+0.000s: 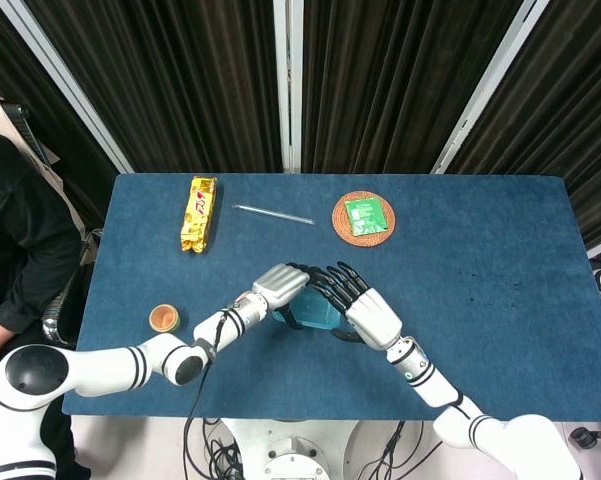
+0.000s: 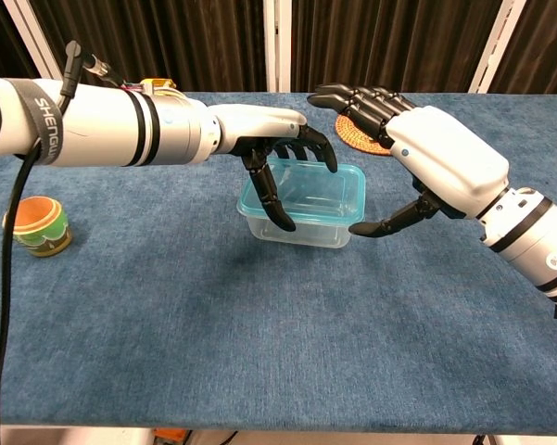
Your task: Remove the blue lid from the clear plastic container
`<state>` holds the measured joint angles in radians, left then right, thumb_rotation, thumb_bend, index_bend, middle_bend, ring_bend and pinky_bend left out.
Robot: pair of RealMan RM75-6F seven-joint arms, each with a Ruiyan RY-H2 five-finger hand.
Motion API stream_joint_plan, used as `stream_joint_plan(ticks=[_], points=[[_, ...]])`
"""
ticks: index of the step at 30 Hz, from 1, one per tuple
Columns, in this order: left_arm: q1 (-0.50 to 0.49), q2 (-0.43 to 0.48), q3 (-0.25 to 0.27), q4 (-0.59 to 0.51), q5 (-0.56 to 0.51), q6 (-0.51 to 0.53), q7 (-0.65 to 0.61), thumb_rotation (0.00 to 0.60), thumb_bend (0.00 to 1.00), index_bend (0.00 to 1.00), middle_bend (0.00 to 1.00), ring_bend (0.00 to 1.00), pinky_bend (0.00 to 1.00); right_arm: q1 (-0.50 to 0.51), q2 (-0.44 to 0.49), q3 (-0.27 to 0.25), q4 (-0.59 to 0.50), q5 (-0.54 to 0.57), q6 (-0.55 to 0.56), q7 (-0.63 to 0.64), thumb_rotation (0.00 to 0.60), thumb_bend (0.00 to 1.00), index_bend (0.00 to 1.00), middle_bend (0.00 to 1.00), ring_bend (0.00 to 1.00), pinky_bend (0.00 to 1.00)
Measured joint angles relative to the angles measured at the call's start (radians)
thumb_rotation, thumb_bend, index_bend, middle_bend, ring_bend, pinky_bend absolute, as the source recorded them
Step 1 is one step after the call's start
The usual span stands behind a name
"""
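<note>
The clear plastic container [image 2: 306, 227] with its blue lid [image 2: 308, 192] stands mid-table, also seen in the head view as the container [image 1: 310, 316]. My left hand [image 2: 271, 130] arches over its left end. The left thumb lies down the near wall and the fingers reach the far rim, so it holds the box. My right hand [image 2: 437, 159] hovers at the right end with fingers spread above the lid. Its thumb tip is right by the near right corner, and contact cannot be told. In the head view the left hand [image 1: 280, 285] and right hand [image 1: 368, 312] hide most of the box.
A small orange cup [image 2: 39, 225] stands at the left. A yellow packet [image 1: 199, 213], a thin clear rod [image 1: 273, 213] and a wicker coaster with a green packet [image 1: 363, 216] lie along the far side. A person [image 1: 10, 230] sits past the left edge.
</note>
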<state>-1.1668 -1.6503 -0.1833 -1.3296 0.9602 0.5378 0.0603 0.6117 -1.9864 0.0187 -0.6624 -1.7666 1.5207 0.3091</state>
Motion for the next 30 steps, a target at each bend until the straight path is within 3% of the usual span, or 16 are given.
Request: stream_joint_plan(ticks=[10,14,22,26,30], points=[[0.0,0.002,0.004,-0.003,0.0,0.004,0.005,0.6,0.0,0.22,0.21,0.21,0.3,0.003,-0.006,0.001,0.01,0.012,0.013,-0.007,0.6,0.02,0.0,0.0,0.0,0.0],[0.002,0.003,0.003,-0.006,0.005,0.007,0.001,0.6,0.0,0.18,0.18,0.21,0.3,0.002,-0.011,0.001,0.019,0.014,0.027,-0.004,0.6,0.03,0.0,0.0,0.0,0.0],[0.014,0.004,-0.005,-0.015,0.034,0.019,-0.025,0.6,0.0,0.1,0.1,0.1,0.21,0.001,-0.032,0.0,0.069,0.014,0.065,0.051,0.6,0.28,0.01,0.0,0.0,0.0],[0.02,0.004,-0.009,-0.017,0.051,0.025,-0.036,0.6,0.0,0.08,0.08,0.07,0.16,0.002,-0.051,-0.002,0.113,0.014,0.088,0.087,0.6,0.33,0.11,0.03,0.0,0.0],[0.03,0.009,-0.012,-0.026,0.066,0.034,-0.05,0.6,0.0,0.06,0.05,0.04,0.13,0.0,-0.063,-0.006,0.143,0.015,0.104,0.11,0.6,0.35,0.29,0.07,0.0,0.0]])
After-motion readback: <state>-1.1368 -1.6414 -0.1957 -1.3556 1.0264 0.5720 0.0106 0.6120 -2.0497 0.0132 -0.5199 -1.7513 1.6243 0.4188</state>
